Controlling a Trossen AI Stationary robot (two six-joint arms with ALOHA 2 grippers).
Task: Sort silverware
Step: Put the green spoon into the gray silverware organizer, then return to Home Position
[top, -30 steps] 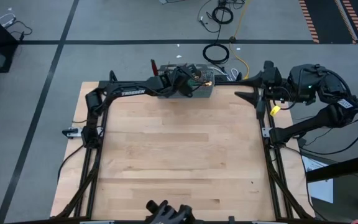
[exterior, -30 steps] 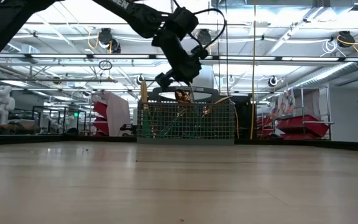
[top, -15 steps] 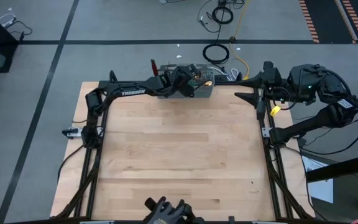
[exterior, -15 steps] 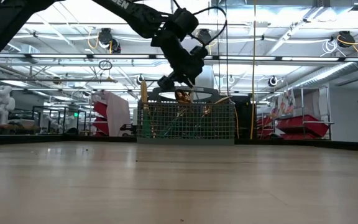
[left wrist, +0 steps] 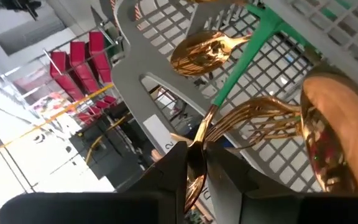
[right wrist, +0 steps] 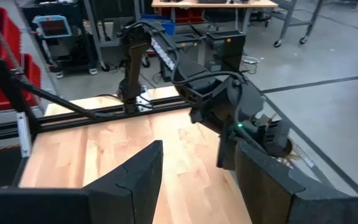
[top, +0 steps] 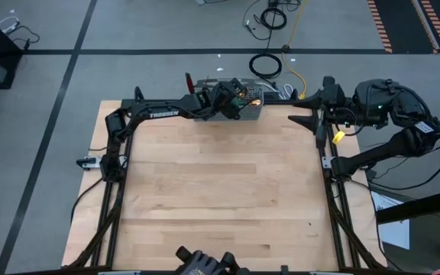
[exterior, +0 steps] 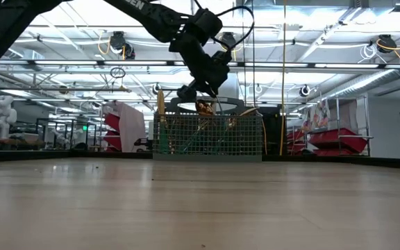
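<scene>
Left gripper pinches a gold utensil head over the mesh basket at table's 12 o'clock; neighbouring fork tines may snag on lift. Right gripper, spread, waits at 2 o'clock.

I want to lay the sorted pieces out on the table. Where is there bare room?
Nearly the whole wooden table is bare, from the grey basket at its far edge down to the near edge. It is crowded only at the basket, where the left gripper pinches a gold piece among the silverware; the right gripper waits at the far right corner.
</scene>
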